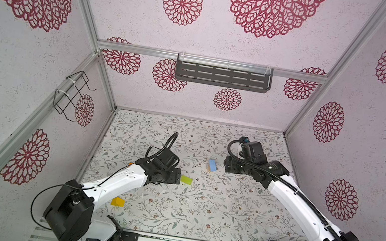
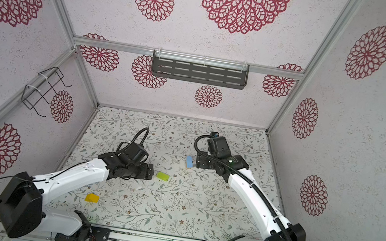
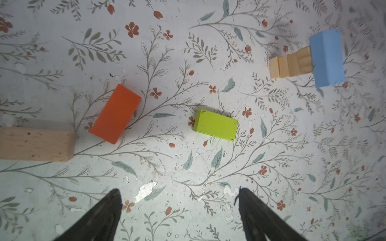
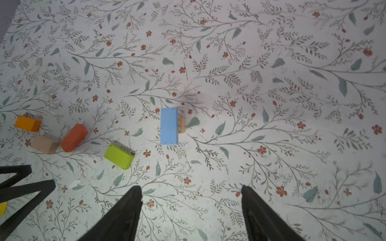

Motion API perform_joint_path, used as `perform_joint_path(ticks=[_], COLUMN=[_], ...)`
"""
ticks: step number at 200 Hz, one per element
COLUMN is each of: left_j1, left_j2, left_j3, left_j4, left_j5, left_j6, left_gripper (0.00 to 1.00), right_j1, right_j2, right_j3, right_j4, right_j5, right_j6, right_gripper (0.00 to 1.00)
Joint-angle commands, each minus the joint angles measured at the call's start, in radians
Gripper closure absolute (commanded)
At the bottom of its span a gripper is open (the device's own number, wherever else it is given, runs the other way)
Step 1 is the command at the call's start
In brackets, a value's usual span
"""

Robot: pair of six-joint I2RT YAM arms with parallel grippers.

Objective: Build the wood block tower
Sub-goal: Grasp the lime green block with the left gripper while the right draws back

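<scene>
Several natural-wood cubes are standing stacked as the wood block tower (image 1: 212, 166), right of the worktop's (image 1: 212, 208) middle. They are carrying a light blue bar (image 3: 326, 58) that is overhanging the narrow column. I'm judging that overhang the weak point: the right fingers (image 4: 123, 215), gaping empty just beside it, could be clipping it on any sideways move. Painted bars are looking smooth and square-edged, likely sliding face to face. Left fingers (image 3: 100, 217) are hanging spread and empty near the lime green bar (image 3: 215, 125). Leftward, the red-orange bar (image 3: 116, 113), plain bar (image 3: 35, 144), orange block (image 4: 28, 123) and yellow block (image 1: 117, 202) are lying scattered.
</scene>
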State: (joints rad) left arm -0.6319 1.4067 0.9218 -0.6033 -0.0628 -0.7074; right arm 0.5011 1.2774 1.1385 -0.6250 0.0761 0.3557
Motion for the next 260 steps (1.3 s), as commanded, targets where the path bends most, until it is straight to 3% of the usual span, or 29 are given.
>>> perform_joint_path(ticks=[1, 33, 69, 125, 223, 260], left_j1=[-0.009, -0.015, -0.016, -0.006, -0.024, -0.066], left_j2=[0.069, 0.143, 0.222, 0.344, 0.444, 0.45], left_j3=[0.034, 0.063, 0.101, 0.155, 0.189, 0.212], left_j4=[-0.029, -0.013, 0.014, 0.074, 0.19, 0.17], left_j5=[-0.024, -0.039, -0.027, -0.026, 0.066, 0.038], left_j6=[0.014, 0.007, 0.012, 0.014, -0.039, -0.04], left_gripper=[0.22, 0.35, 0.37, 0.5, 0.49, 0.28], right_j1=[-0.032, -0.037, -0.034, -0.021, -0.007, -0.006], right_j2=[-0.067, -0.1, -0.112, -0.13, -0.123, -0.123], right_j3=[-0.071, -0.14, -0.141, -0.146, -0.126, -0.141], right_j4=[0.068, 0.067, 0.038, 0.013, -0.015, -0.012], right_j5=[-0.054, -0.063, -0.08, -0.084, -0.059, -0.054], right_j6=[-0.019, -0.023, -0.003, 0.008, 0.014, 0.014], right_gripper=[0.21, 0.25, 0.3, 0.41, 0.38, 0.33])
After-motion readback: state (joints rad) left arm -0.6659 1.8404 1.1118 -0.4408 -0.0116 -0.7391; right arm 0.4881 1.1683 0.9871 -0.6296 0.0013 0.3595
